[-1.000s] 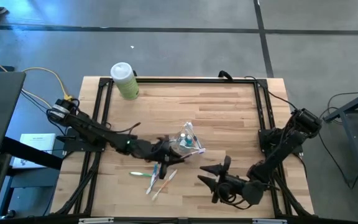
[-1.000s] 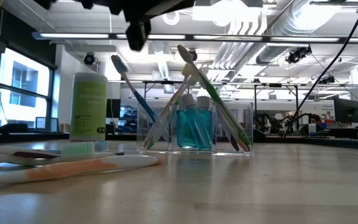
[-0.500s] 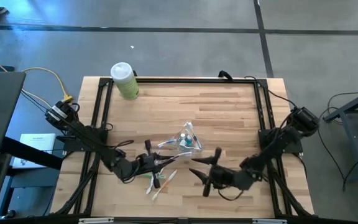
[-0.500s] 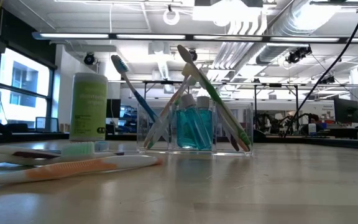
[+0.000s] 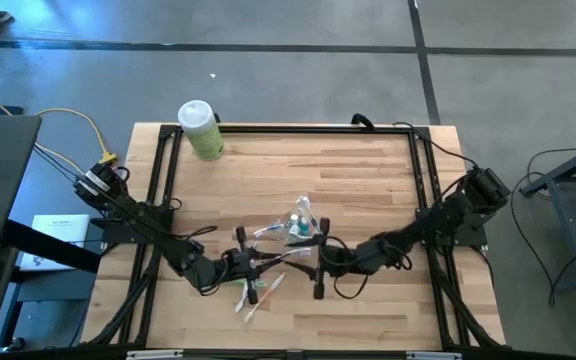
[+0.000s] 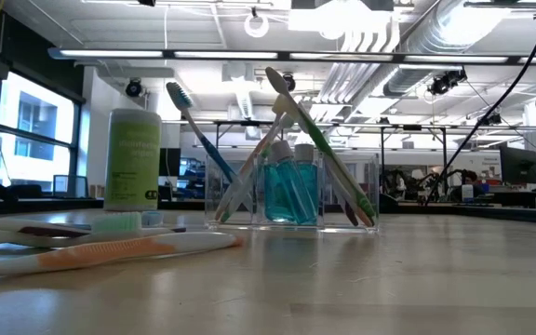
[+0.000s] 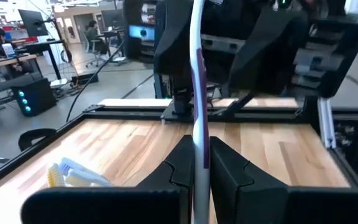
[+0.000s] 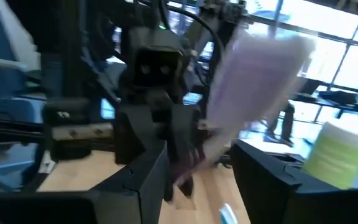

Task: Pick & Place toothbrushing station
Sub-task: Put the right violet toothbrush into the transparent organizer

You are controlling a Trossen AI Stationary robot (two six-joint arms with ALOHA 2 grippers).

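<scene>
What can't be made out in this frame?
- Low view: neither gripper shows; both arms sit above its top edge.
- Right wrist view: the toothbrush between the right gripper fingers is motion-blurred.
- High view: the handover between left gripper and right gripper is too small to judge.

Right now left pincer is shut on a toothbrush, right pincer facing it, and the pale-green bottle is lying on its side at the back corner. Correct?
Not quite: the pale-green bottle stands upright on the table, as the low view shows. The rest holds: the left pincer is shut on a white toothbrush, and the right pincer faces it close by.
</scene>
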